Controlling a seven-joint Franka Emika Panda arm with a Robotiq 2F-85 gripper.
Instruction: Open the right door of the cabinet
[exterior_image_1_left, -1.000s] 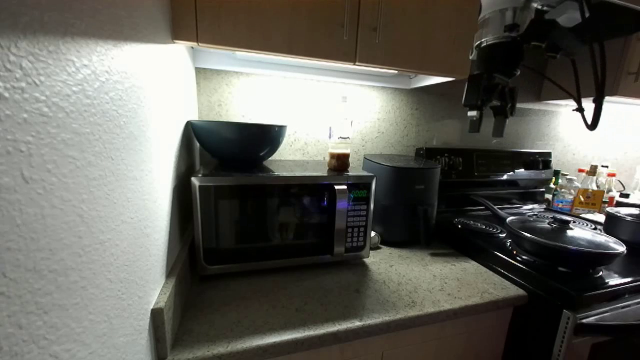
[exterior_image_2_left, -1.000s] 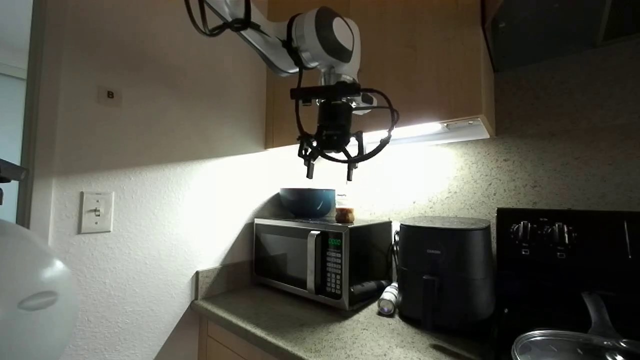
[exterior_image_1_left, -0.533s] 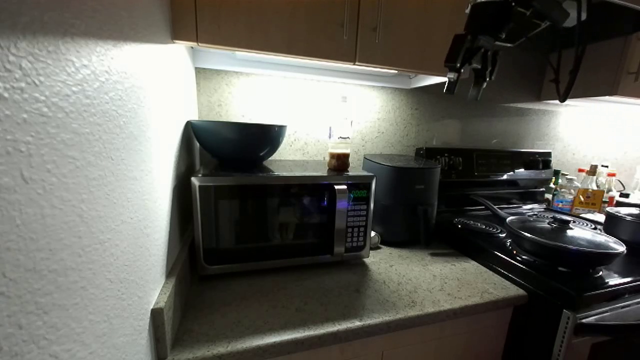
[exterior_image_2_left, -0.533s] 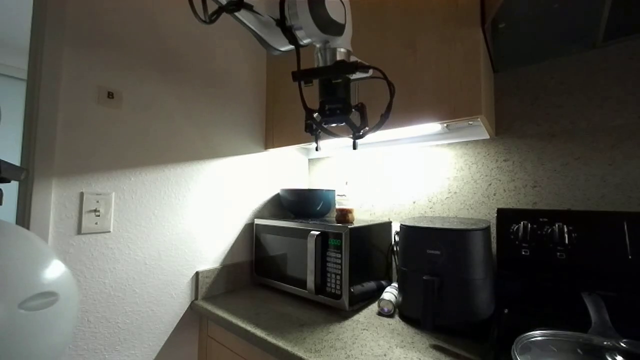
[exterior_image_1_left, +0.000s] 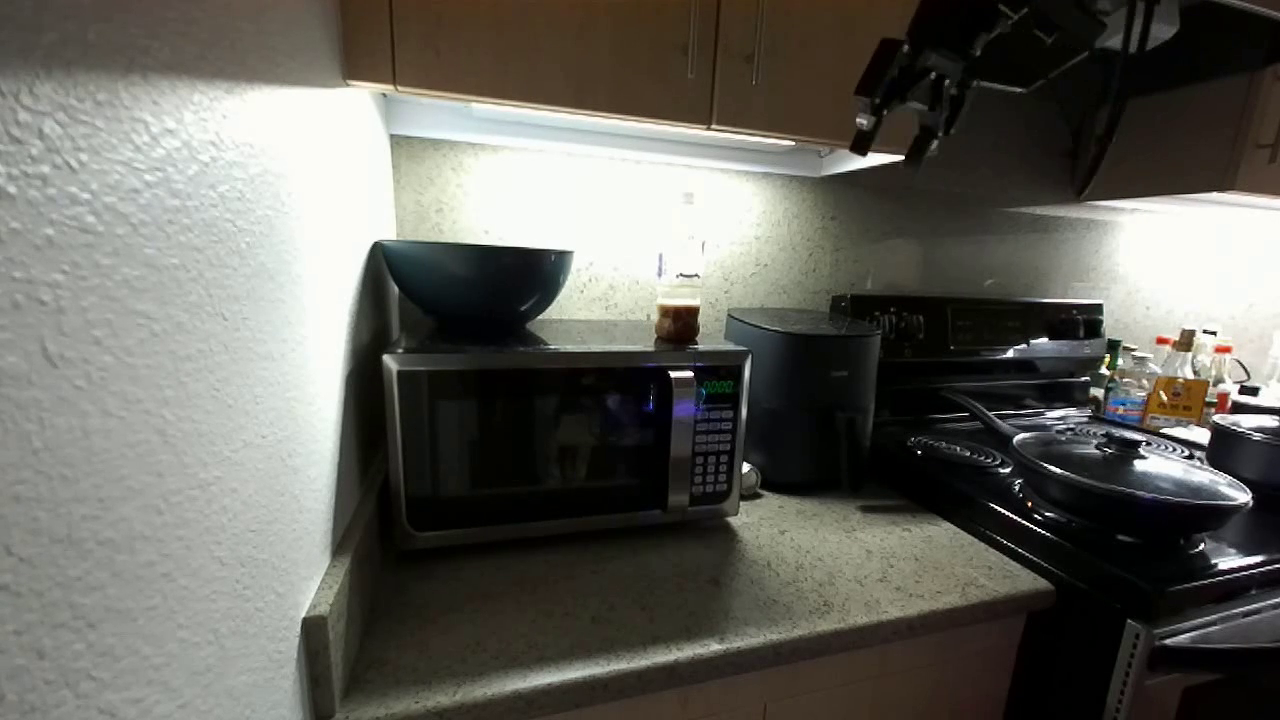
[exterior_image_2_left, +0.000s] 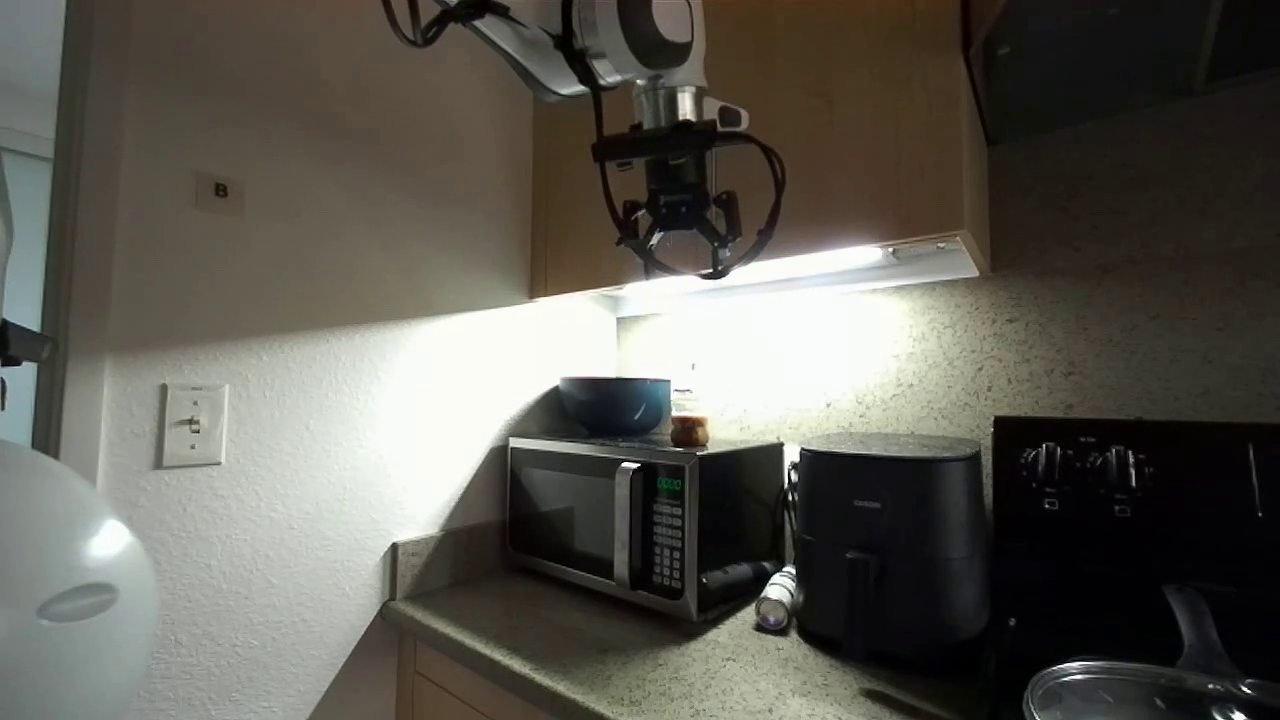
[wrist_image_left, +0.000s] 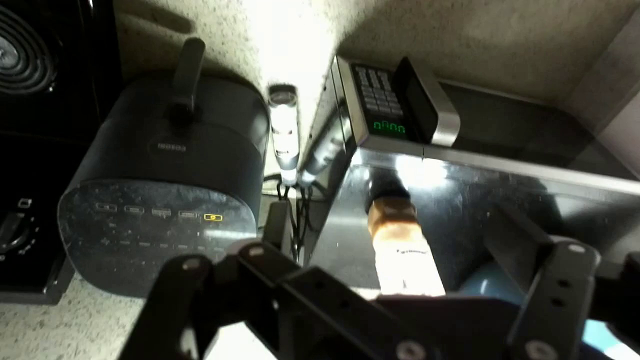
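Note:
The brown wooden cabinet (exterior_image_1_left: 540, 50) hangs above the counter with both doors closed. Its right door (exterior_image_1_left: 810, 75) has a thin vertical metal handle (exterior_image_1_left: 758, 42) beside the seam; the top is cut off. In an exterior view the right door (exterior_image_2_left: 850, 140) shows behind the arm, which covers much of the seam area. My gripper (exterior_image_1_left: 893, 143) is open and empty, tilted, near the lower right part of the right door in that picture. It also shows in an exterior view (exterior_image_2_left: 684, 266), near the cabinet's lower edge. The wrist view shows the open fingers (wrist_image_left: 397, 235); the cabinet is out of view there.
Below stand the microwave (exterior_image_1_left: 540, 440), with a dark bowl (exterior_image_1_left: 480, 285) and a sauce bottle (exterior_image_1_left: 678, 315) on top, and a black air fryer (exterior_image_1_left: 800, 400). A stove with a lidded pan (exterior_image_1_left: 1130, 480) is at the right. A wall (exterior_image_2_left: 300, 350) borders the cabinet.
My gripper has risen and tilted, with its fingertips swinging toward the cabinet. It now stands higher and nearer the right door. The doors have not moved.

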